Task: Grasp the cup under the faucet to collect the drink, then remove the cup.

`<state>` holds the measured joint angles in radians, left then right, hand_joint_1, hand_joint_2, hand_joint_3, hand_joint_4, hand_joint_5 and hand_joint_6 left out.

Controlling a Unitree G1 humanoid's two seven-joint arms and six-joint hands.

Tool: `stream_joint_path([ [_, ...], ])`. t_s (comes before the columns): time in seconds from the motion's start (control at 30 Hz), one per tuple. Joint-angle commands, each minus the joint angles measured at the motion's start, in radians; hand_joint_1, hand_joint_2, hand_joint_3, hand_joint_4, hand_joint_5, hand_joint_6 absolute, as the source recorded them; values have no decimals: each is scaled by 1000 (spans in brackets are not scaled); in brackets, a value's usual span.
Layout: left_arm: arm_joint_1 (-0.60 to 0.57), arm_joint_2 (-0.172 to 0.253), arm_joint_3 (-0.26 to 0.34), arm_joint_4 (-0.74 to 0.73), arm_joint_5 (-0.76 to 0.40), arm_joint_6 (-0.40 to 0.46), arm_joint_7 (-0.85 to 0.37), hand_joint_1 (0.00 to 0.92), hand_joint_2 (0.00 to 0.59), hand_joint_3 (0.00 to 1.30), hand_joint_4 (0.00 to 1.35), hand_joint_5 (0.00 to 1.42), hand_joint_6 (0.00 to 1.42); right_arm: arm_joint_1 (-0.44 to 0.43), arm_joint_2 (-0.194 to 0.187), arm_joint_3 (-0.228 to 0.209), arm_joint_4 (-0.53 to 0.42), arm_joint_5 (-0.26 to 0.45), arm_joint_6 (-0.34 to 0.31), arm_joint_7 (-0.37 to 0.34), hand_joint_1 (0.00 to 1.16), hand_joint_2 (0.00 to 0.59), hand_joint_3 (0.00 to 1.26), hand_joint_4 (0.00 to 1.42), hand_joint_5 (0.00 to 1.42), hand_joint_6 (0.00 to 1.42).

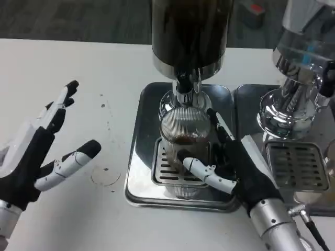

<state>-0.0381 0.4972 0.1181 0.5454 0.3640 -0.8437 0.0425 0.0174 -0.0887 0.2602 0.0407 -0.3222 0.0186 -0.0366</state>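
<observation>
1. At the far left, the left hand (36,157) hovers above the white table (68,219), palm turned inward, fingers spread apart and grasping nothing.
2. Just right of that hand, the table bears a faint ring-shaped stain (106,177) and a few small dark specks.
3. A steel drip tray (137,172) sits at the middle of the table, with a slotted grate (166,168) set into its floor.
4. The cup (184,130), a clear ribbed glass, stands upright on the grate, directly below the faucet (184,86). A little brown drink shows inside it.
5. The faucet hangs from a large dark dispenser (189,31) with a chrome base, its spout just above the cup's rim.
6. The right hand (233,167) reaches in from the lower right and is held open around the cup: the thumb is by its front wall low down, while the other fingers extend along its right side.
7. Further right, a second steel tray (248,104) holds another grate (296,166), and a shiny chrome machine (293,94) stands above it.
</observation>
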Motion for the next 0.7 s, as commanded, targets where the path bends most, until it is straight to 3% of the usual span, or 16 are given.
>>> stream_joint_path([
  [0.03, -18, 18, -24, 32, 4, -14, 14, 0, 128, 0, 0, 75, 0, 7, 1, -3, -4, 4, -21, -1, 570, 241, 0, 0, 0, 0],
  [0.27, -40, 28, -54, 97, -1, -17, 9, 0, 129, 0, 0, 75, 0, 0, 8, 1, -11, -3, -24, -10, 585, 228, 0, 0, 0, 0],
  [0.7, -45, 43, -81, 143, -24, -22, -8, 0, 134, 0, 0, 74, 4, -32, 58, 22, 20, -40, -30, -71, 651, 199, 0, 0, 0, 0],
])
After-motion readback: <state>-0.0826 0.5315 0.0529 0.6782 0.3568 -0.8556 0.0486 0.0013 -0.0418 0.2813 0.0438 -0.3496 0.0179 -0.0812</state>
